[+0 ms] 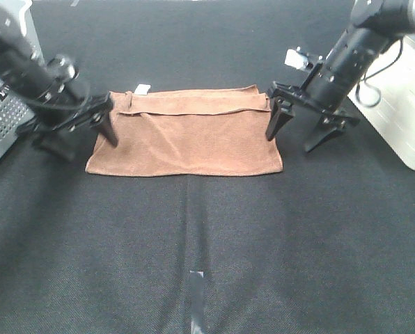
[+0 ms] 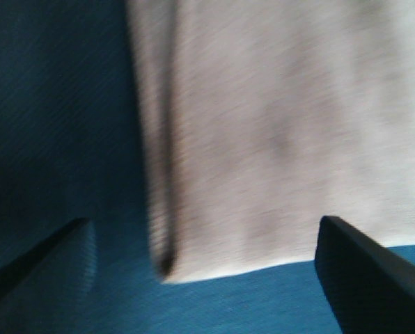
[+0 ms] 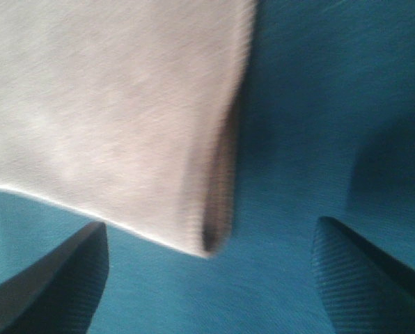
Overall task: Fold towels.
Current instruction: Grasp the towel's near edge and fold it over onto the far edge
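Towel (image 1: 186,139) lies flat between left claw (image 1: 86,145) and right claw (image 1: 290,143) (both spread apart, straddling its ends).

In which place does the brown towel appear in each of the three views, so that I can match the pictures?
Exterior high: the brown towel lies in the middle of the picture.
Left wrist: the towel has one corner within the span of the open left tool.
Right wrist: the towel has one corner within the span of the open right tool.
Shared landmark: the dark table cover under it.
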